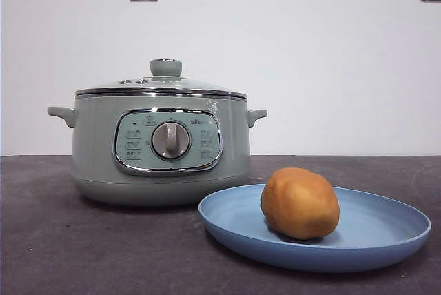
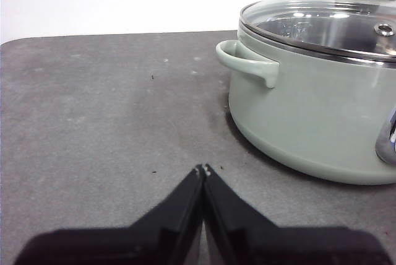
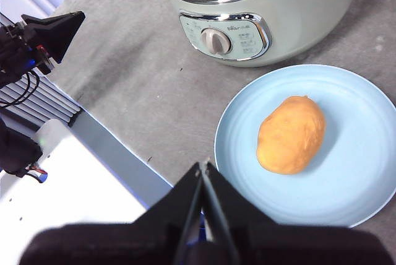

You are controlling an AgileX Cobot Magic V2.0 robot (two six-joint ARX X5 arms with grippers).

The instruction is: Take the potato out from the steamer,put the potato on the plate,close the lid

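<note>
The orange-brown potato (image 1: 300, 202) (image 3: 291, 134) lies on the light-blue plate (image 1: 372, 236) (image 3: 365, 172), in front and to the right of the steamer (image 1: 96, 157) (image 2: 309, 122) (image 3: 297, 11). The glass lid (image 1: 165, 83) (image 2: 322, 26) with its pale green knob sits shut on the pot. My left gripper (image 2: 203, 169) is shut and empty, low over the table beside the steamer's handle. My right gripper (image 3: 203, 166) is shut and empty, high above the plate's near edge. Neither gripper shows in the front view.
The dark grey tabletop (image 1: 41, 240) (image 2: 93, 110) spreads around the pot and plate. In the right wrist view the table's edge and the white robot base (image 3: 68, 184) lie beside it, with the other arm (image 3: 43, 36) black at the side.
</note>
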